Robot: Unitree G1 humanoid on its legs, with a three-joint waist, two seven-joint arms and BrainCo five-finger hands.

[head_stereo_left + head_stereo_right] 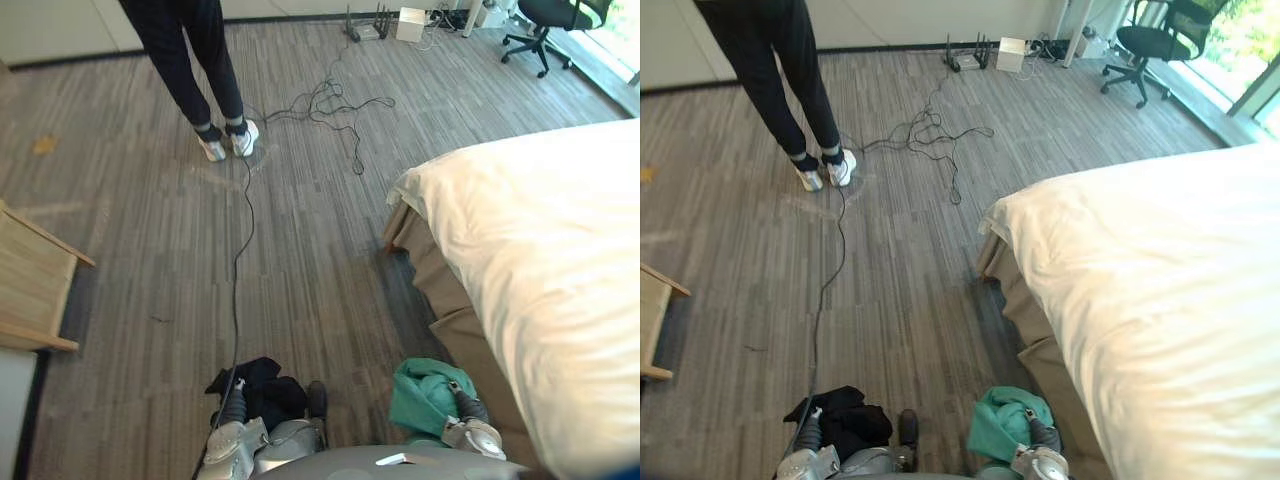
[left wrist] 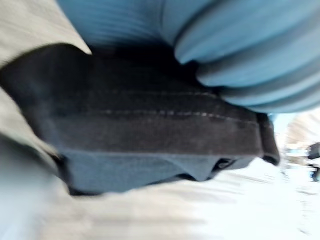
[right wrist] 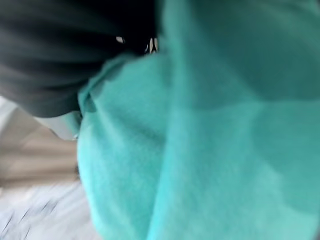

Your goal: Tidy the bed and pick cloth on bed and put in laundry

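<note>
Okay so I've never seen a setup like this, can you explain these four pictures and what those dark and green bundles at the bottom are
This is a humanoid robot. The two wide pictures come from the two eyes of a camera on its head, looking down. The two close-ups come from cameras on its wrists. The bundles are cloths: a black cloth at its left hand and a green cloth at its right hand. The cloth hides the grip itself only in the close-ups. On the right stands a bed with a white cover. A person stands on the floor further off.
</note>
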